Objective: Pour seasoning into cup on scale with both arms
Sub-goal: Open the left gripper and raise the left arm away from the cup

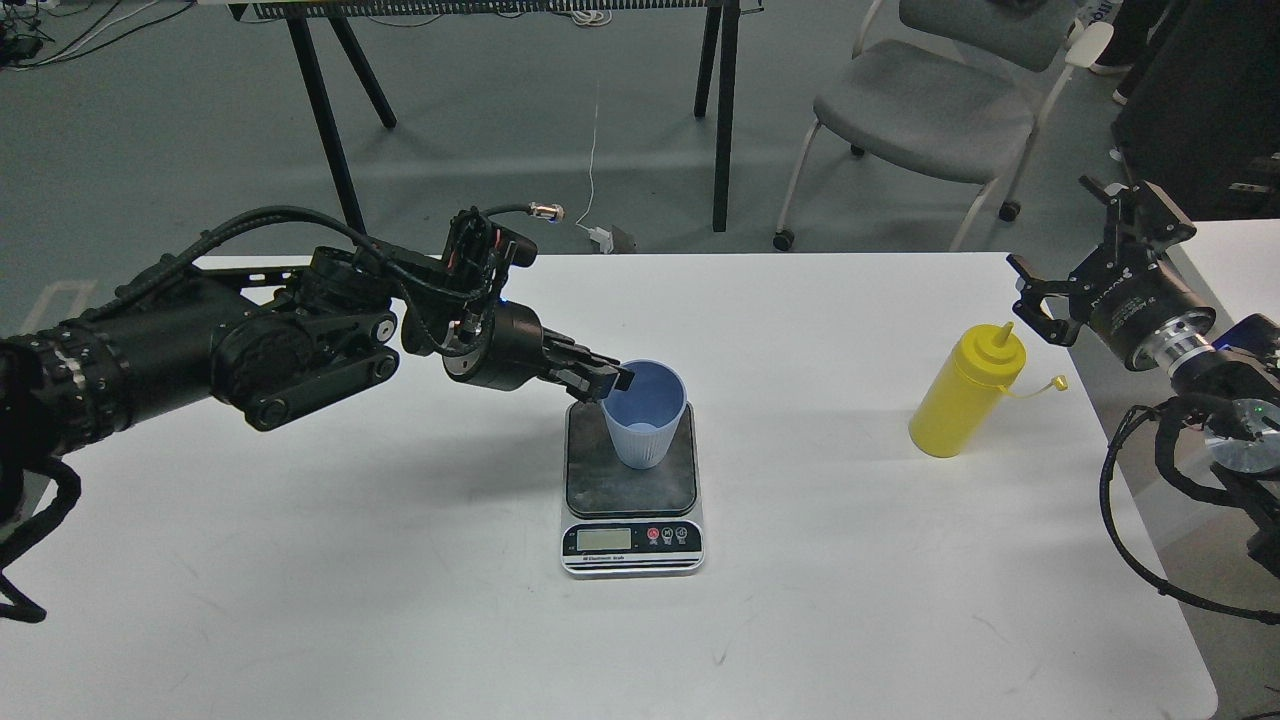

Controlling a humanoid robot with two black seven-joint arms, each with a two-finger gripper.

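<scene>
The light blue cup [647, 415] stands upright on the dark platform of the scale [600, 480] at the table's middle. My left gripper [612, 384] reaches in from the left; its fingers pinch the cup's left wall at the rim, one tip over the rim and one outside. The yellow seasoning bottle [965, 395] stands upright on the table at the right, with its tethered cap [1060, 381] hanging open. My right gripper [1035, 300] is open and empty, just right of and level with the bottle's nozzle, not touching it.
The white table [400, 600] ends close to the bottle on the right. Beyond the far edge stand a grey chair [920, 110] and black table legs [725, 110]. A second white surface [1235, 260] lies behind my right arm.
</scene>
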